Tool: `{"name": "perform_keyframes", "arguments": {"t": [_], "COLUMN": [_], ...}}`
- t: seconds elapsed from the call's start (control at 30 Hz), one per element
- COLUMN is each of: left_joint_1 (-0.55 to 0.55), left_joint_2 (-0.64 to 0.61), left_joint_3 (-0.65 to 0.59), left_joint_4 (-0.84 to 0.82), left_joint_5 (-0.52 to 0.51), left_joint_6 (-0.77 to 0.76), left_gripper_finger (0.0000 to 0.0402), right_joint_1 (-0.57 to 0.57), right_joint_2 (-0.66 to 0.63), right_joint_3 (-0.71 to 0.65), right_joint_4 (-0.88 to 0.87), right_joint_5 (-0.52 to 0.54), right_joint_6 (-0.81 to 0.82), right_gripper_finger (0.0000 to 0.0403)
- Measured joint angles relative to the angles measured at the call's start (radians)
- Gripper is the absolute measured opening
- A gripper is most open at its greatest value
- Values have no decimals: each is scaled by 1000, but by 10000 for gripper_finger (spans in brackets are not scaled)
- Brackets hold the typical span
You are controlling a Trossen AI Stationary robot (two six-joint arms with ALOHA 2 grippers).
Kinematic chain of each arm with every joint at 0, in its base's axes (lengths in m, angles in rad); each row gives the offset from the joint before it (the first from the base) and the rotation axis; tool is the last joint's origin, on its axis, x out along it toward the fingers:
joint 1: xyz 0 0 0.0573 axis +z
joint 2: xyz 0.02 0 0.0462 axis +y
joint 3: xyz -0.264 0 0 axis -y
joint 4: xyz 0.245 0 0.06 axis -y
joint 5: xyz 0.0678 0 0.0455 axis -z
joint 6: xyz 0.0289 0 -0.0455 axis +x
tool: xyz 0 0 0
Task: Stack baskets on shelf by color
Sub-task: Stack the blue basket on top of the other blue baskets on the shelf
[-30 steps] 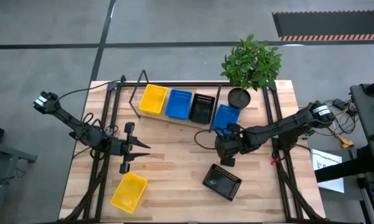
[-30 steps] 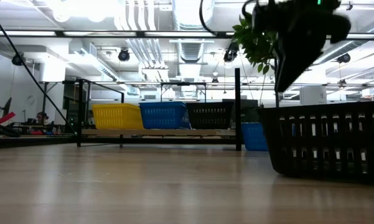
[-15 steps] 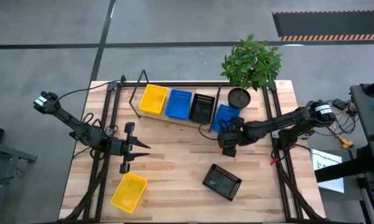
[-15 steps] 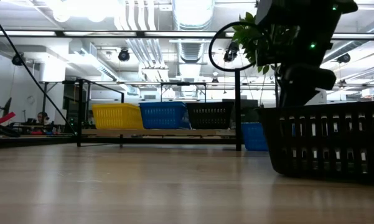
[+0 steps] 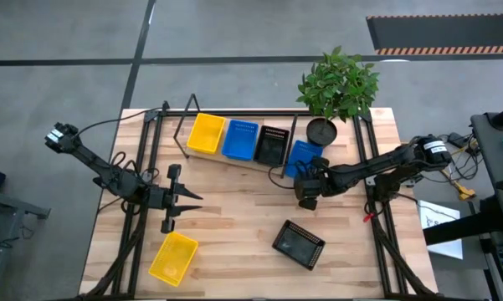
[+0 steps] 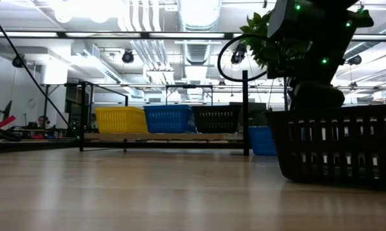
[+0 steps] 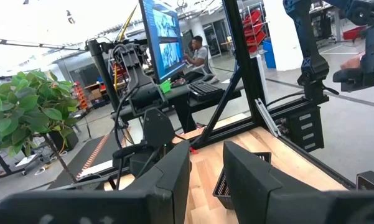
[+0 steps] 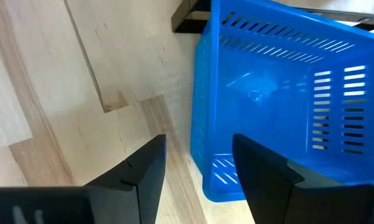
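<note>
The shelf (image 5: 234,161) at the table's far side carries a yellow basket (image 5: 206,133), a blue basket (image 5: 240,140) and a black basket (image 5: 273,145) side by side. Another blue basket (image 5: 304,155) rests on the table just right of the shelf. My right gripper (image 8: 199,180) is open at this basket's near end; the basket's near corner (image 8: 205,177) lies between the fingers, apart from both. A black basket (image 5: 299,243) and a yellow basket (image 5: 173,257) sit on the near half of the table. My left gripper (image 5: 192,198) hovers open at the left, holding nothing.
A potted plant (image 5: 335,88) stands at the far right corner, just behind the blue basket on the table. Black frame posts (image 5: 146,159) run along both table sides. Bare wood lies between the shelf and the two near baskets.
My right gripper has moved down and slightly toward the far edge, closer to the blue basket beside the shelf. The black basket has stayed where it was.
</note>
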Motion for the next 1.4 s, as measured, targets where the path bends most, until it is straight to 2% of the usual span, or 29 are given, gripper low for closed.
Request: {"name": "perform_keyframes", "arguments": {"t": [0.17,0.67,0.97,1.17,1.4], "left_joint_1": [0,0,0,0,0], "left_joint_2": [0,0,0,0,1], "left_joint_3": [0,0,0,0,0], "left_joint_4": [0,0,2,2,3], "left_joint_5": [0,0,0,0,0], "left_joint_6": [0,0,0,0,0], "left_gripper_finger": [82,82,82,82,82], "right_joint_1": [0,0,3,3,21], "right_joint_2": [0,0,-2,-2,1], "right_joint_3": [-6,-6,55,110,129], "right_joint_4": [12,42,17,-36,79], "right_joint_5": [0,-6,-215,-274,-402], "right_joint_6": [9,-4,51,112,142], "right_gripper_finger": [149,18,11,10,10]}}
